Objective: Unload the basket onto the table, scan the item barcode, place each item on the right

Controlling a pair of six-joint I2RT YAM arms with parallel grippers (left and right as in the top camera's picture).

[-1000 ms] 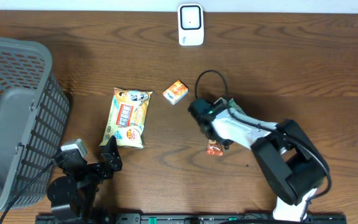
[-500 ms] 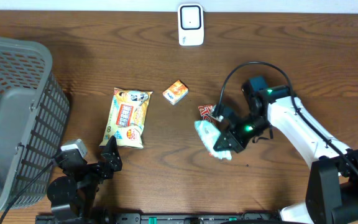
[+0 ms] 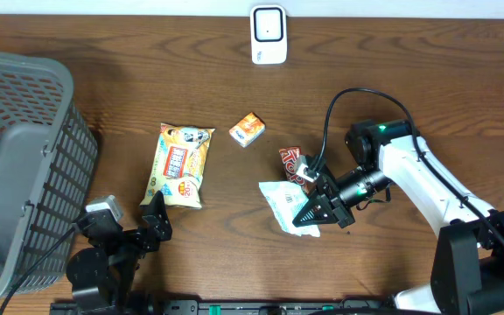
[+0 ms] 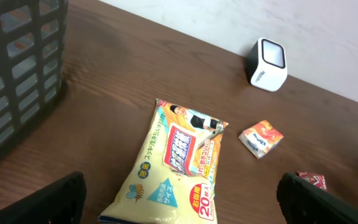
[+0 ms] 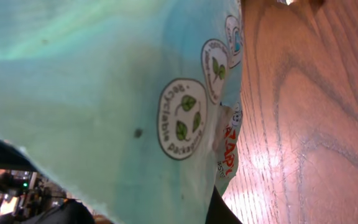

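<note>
My right gripper [image 3: 315,210] is shut on a pale green and white packet [image 3: 285,205], held well above the table right of centre. In the right wrist view the packet [image 5: 104,93] fills most of the frame, showing round leaf logos; no barcode shows. The white scanner [image 3: 269,35] stands at the table's far edge, well apart from the packet. My left gripper [image 3: 154,213] rests open at the front left, with nothing between its fingers [image 4: 61,199], just short of a yellow wipes pack [image 4: 179,168].
A grey basket [image 3: 16,166] stands at the left. The yellow wipes pack [image 3: 180,164], a small orange box [image 3: 247,129] and a red snack packet [image 3: 292,163] lie mid-table. The red packet lies close behind the held packet.
My right arm has risen and moved toward the table's front with the packet in its grip. The packet has turned to show a white face. The left arm has not moved.
</note>
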